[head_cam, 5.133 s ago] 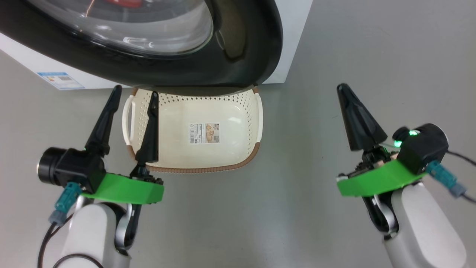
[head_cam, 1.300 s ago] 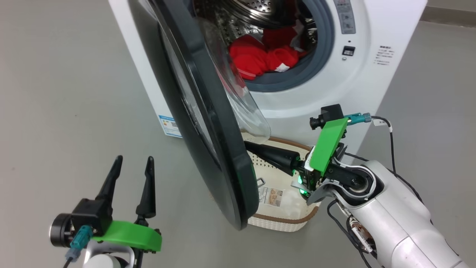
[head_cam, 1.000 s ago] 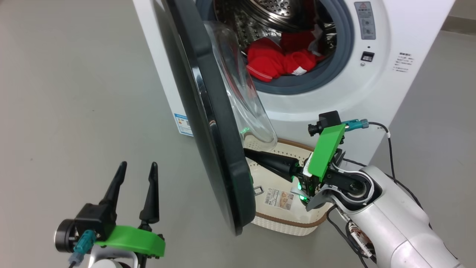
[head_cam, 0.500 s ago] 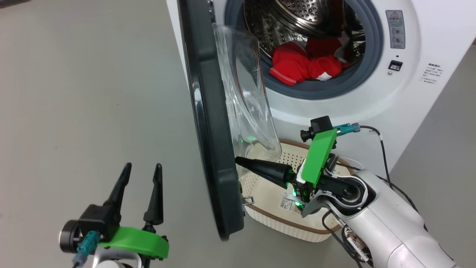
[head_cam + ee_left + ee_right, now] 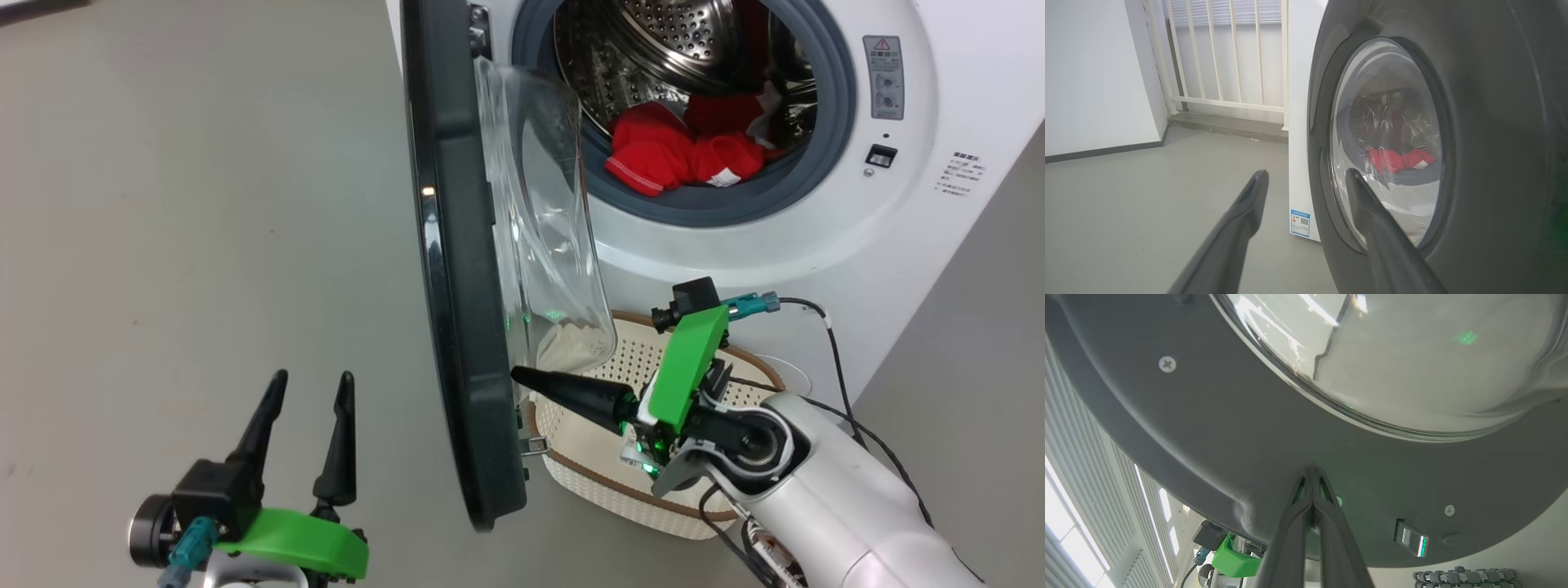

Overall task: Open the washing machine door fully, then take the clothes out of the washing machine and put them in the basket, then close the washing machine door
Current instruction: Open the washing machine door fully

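The washing machine door (image 5: 457,286) stands swung out edge-on, its clear glass bowl (image 5: 543,229) facing the drum. My right gripper (image 5: 516,373) is shut, with its tip against the door's inner face low down, above the basket (image 5: 604,483). In the right wrist view the shut right gripper (image 5: 1311,470) touches the door's grey inner rim (image 5: 1208,416). Red clothes (image 5: 678,151) lie in the drum of the washing machine (image 5: 816,220). My left gripper (image 5: 313,377) hovers open and holds nothing, on the outer side of the door (image 5: 1494,163). The clothes (image 5: 1396,159) show through the glass.
Bare grey floor (image 5: 204,204) stretches to the left of the door. A white railing (image 5: 1229,53) and a white wall (image 5: 1094,73) stand beyond the machine. A blue energy label (image 5: 1300,222) sits low on the machine's side. A black cable (image 5: 841,376) trails from my right arm.
The door has swung wider, with my shut right gripper staying against its inner face. The head camera has shifted, so the machine sits further right. My left gripper stays open.
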Motion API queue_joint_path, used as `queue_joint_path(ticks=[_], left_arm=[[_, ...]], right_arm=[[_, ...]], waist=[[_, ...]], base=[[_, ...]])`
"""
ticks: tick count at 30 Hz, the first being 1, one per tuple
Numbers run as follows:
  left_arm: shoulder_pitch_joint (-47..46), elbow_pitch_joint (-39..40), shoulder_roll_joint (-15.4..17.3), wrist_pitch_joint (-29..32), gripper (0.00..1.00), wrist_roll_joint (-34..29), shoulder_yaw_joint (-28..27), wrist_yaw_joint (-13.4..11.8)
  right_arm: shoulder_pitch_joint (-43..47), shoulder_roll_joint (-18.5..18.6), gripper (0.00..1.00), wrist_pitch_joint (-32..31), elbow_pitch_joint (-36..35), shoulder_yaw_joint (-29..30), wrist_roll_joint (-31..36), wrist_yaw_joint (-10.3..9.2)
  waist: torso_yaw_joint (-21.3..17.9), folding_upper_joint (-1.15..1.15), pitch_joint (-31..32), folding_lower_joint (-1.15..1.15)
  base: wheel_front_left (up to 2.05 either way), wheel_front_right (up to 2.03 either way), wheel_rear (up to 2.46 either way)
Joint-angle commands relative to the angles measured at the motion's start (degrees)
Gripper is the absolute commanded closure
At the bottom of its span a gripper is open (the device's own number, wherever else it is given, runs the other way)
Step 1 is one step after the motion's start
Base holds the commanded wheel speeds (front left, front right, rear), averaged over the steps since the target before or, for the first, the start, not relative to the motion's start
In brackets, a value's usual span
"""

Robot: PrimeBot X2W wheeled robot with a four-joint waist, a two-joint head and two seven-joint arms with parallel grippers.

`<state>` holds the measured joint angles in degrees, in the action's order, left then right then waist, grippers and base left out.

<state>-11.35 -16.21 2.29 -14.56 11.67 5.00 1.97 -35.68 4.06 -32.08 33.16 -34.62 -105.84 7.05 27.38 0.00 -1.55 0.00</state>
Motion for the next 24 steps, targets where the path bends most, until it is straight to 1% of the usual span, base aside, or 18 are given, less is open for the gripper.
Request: queue_joint_path(ticks=[1,2,3,4,5,6,7,12,13,14,17,20,24], left_arm=[[0.0,1.5,1.0,-0.4,0.0,0.3,-2.0,-0.4],[0.1,1.6,1.1,-0.4,0.0,0.3,-2.1,-0.4],[0.1,1.7,1.1,-0.4,0.0,0.4,-2.2,-0.5],[0.2,1.7,1.2,-0.4,0.0,0.5,-2.4,-0.5],[0.3,1.8,1.3,-0.4,0.0,0.5,-2.5,-0.6],[0.4,1.9,1.4,-0.4,0.0,0.6,-2.7,-0.6],[0.5,2.0,1.4,-0.4,0.0,0.6,-2.7,-0.6],[0.9,2.4,1.7,-0.4,0.0,0.6,-2.8,-0.6],[0.9,2.4,1.8,-0.4,0.0,0.5,-2.8,-0.6],[0.9,2.4,1.8,-0.4,0.0,0.5,-2.8,-0.6],[1.1,2.7,1.9,-0.4,0.0,0.5,-2.8,-0.7],[1.4,3.0,1.9,-0.4,0.0,0.5,-2.8,-0.9],[2.0,3.6,2.0,-0.4,0.0,0.6,-2.8,-1.1]], right_arm=[[-0.1,-1.1,1.0,1.7,-0.7,-1.2,3.3,0.44],[-0.4,-1.0,1.0,3.1,-0.5,-1.8,5.9,0.44],[-0.5,-0.7,0.92,4.2,-0.5,-2.7,8.4,0.44],[-0.5,-0.5,0.73,5.3,-0.8,-3.6,10.7,0.44],[-0.3,-0.3,0.51,6.6,-0.9,-4.1,12.3,0.44],[-0.1,-0.1,0.18,7.7,-1.2,-4.6,13.9,0.44],[0.0,0.4,0.01,8.7,-1.6,-5.2,15.5,0.44],[0.2,3.6,0.0,15.4,-2.5,-9.0,24.0,0.44],[0.3,4.2,0.0,16.8,-2.6,-9.8,25.5,0.44],[0.3,4.2,0.0,16.8,-2.6,-9.8,25.5,0.44],[-0.1,6.1,0.0,21.4,-2.0,-12.3,30.4,0.44],[-0.7,7.7,0.0,26.3,0.2,-15.1,36.2,0.44],[-1.8,8.4,0.0,33.1,4.8,-17.5,43.6,0.44]], waist=[[-0.6,0.0,0.1,0.0],[-0.8,0.0,0.0,0.0],[-1.1,0.0,0.0,0.0],[-1.4,0.0,-0.1,0.0],[-1.7,0.0,-0.1,0.0],[-2.1,0.0,-0.1,0.0],[-2.3,0.0,-0.1,0.0],[-3.3,0.0,-0.2,0.0],[-3.4,0.0,-0.1,0.0],[-3.4,0.0,-0.1,0.0],[-3.7,0.0,0.1,0.0],[-4.0,0.0,0.4,0.0],[-4.5,0.0,0.7,0.0]], base=[[0.0,0.0,0.0],[0.0,0.0,0.0],[0.0,0.0,0.0],[0.0,0.0,0.0],[0.0,0.0,0.0],[0.0,0.0,0.0],[0.0,0.0,0.0],[0.0,0.0,0.0],[0.0,0.0,0.0],[0.0,0.0,0.0],[0.0,0.0,0.0],[0.0,0.0,0.0],[0.0,0.0,0.0]])
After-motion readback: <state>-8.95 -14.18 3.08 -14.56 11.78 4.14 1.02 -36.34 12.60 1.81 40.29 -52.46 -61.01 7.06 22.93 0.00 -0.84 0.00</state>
